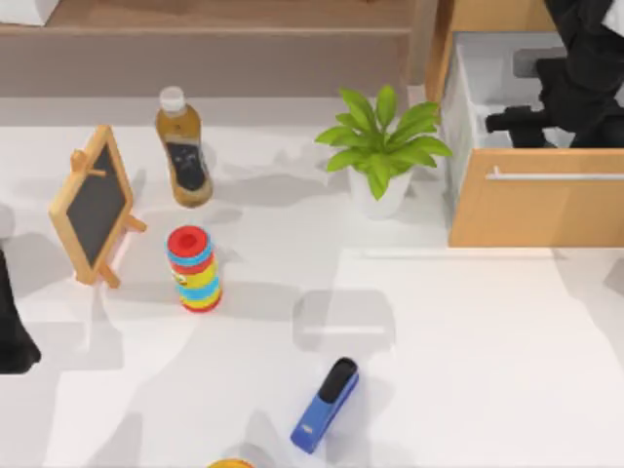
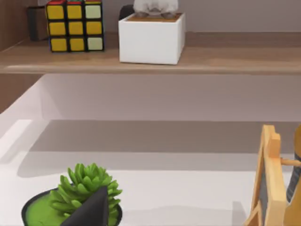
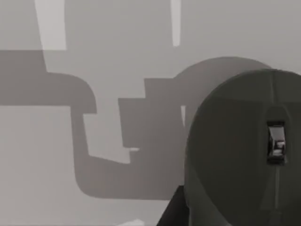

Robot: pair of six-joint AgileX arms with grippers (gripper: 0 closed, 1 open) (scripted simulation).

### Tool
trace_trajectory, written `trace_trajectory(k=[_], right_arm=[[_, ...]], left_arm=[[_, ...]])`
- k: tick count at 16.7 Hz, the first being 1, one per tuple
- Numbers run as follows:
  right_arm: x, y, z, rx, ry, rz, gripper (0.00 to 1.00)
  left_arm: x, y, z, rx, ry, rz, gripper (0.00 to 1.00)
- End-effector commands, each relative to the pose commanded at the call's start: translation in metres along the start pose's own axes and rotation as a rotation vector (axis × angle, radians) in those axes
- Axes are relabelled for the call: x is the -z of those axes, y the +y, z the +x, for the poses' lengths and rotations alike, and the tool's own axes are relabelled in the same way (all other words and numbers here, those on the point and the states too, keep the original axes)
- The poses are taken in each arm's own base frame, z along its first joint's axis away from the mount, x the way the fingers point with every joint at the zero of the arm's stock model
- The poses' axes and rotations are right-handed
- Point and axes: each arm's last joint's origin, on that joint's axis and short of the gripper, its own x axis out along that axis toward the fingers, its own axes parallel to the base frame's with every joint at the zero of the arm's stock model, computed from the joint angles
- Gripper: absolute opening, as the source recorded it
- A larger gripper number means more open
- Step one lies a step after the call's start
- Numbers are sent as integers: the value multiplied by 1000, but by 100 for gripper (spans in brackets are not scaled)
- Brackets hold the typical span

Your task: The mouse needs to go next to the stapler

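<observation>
- One mouse (image 3: 237, 155) – dark grey and rounded, scroll wheel facing up – looms close in the right wrist view, over a pale grey surface crossed by shadows.
- Right hand (image 1: 512, 122) hangs over the open wooden drawer (image 1: 536, 210) at the counter's far right corner; I cannot tell how far open it is, or whether it has hold of the mouse.
- Well apart from that drawer, the blue stapler (image 1: 327, 405) with its black top lies at a slant near the front edge of the white counter (image 1: 487, 370), nothing touching it.
- Just left of the drawer stands a potted plant (image 1: 382, 146).
- Farther left are a striped can (image 1: 193, 268), a bottle (image 1: 182, 146) and a small chalkboard (image 1: 95, 205) on an easel.
- Left arm (image 1: 12, 327) is parked at the counter's left edge; its hand (image 2: 89, 212) shows as a dark tip before a green succulent (image 2: 82, 193) – open or closed, I cannot tell.
</observation>
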Motion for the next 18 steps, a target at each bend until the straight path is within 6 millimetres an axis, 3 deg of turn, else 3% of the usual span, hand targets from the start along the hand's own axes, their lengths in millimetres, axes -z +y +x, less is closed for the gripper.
trace_trajectory(k=[9,14,18], right_arm=[[0,0,-5,-1,-11,3,0],[10,3,-51,-3,-93,39,0],[28,16,-108,9,-233,83,0]], left_arm=[[0,0,0,0,0,0,100],[0,0,0,0,0,0,100],[0,0,0,0,0,0,100]])
